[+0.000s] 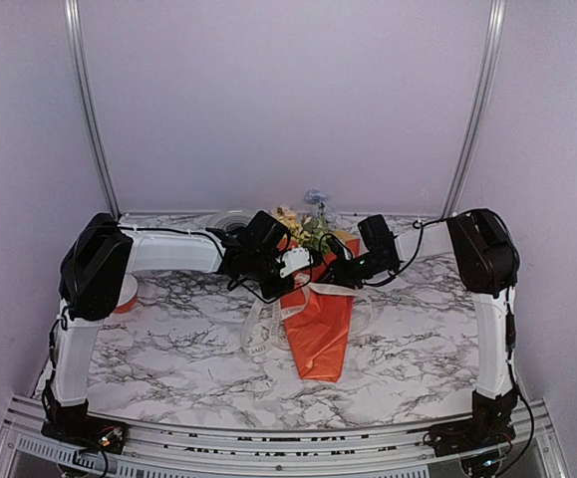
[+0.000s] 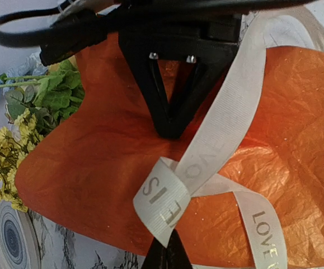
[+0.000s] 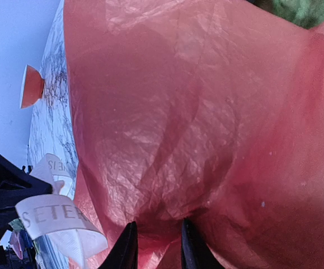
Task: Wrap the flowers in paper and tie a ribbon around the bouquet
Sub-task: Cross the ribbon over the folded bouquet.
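Table (image 1: 168, 358): white marble with grey veins. The bouquet (image 1: 320, 339) lies flat at its middle.
Bouquet: an orange cone, with its narrow tip toward the arms' bases and its wide end toward the far wall.
Paper (image 2: 106, 151): crinkly orange sheet that forms the bouquet's cone.
Ribbon (image 2: 217, 134): cream. One band crosses over the bouquet near its wide end, and loose loops lie on the table just left of the bouquet.
Flowers (image 1: 306, 229): they stick out of the bouquet's wide end. We see yellow blossoms, green leaves and a pale blue bloom farthest out.
Left claw (image 2: 166, 255): it reaches over the bouquet's wide half from the left and is clenched tight. A fold of ribbon runs straight into its tips, so we take it as grasping the ribbon.
Right claw (image 3: 157, 246): it reaches the bouquet from the right, facing the left claw. Its fingers stand slightly apart with paper bunched between them, but it is not yet grasping the paper.
Spool (image 1: 126, 295): orange and white, on the table well to the bouquet's left.
Disc (image 2: 8, 241): round with grey rings, just beside the bouquet's wide end on the flowers' left.
Writing: dark capitals on the ribbon. In the left wrist view we read "LOVE" twice and "IS" on the fold over the bouquet. In the right wrist view a strip beside the bouquet seems to read "SETER", and we cannot read the rest.
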Available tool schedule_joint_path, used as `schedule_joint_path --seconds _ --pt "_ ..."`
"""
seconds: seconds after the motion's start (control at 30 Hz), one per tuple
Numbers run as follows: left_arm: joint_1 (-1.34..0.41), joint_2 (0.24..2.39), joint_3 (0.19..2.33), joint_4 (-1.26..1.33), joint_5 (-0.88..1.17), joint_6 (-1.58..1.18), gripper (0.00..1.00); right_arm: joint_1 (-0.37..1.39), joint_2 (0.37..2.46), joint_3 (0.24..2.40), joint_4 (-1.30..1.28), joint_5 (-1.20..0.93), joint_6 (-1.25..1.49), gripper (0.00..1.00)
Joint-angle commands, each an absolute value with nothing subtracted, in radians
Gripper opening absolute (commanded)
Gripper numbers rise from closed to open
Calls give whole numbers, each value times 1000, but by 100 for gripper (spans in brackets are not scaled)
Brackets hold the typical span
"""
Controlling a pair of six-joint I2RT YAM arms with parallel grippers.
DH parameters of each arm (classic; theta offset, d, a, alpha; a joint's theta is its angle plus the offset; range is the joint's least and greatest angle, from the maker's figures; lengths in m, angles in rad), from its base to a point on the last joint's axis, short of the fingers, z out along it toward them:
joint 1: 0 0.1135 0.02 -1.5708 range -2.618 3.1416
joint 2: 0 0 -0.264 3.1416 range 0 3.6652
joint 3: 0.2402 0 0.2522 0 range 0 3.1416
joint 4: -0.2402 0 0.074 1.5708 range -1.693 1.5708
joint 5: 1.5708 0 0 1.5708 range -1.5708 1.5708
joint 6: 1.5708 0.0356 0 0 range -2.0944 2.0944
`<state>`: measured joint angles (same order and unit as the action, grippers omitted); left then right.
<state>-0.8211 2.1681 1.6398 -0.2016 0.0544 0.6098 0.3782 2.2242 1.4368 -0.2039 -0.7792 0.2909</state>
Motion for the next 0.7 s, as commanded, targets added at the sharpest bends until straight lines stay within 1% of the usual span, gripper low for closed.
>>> schedule_joint_path --seconds 0.0,0.23,0.67 --pt "-819 2213 1664 -126 9 527 0 382 2295 1407 -314 -697 287 27" --pt "-801 2262 1658 -102 36 477 0 377 2274 1420 -326 -675 288 26" --pt "-801 2279 1637 -97 96 434 0 353 2107 1388 -255 -553 338 27"
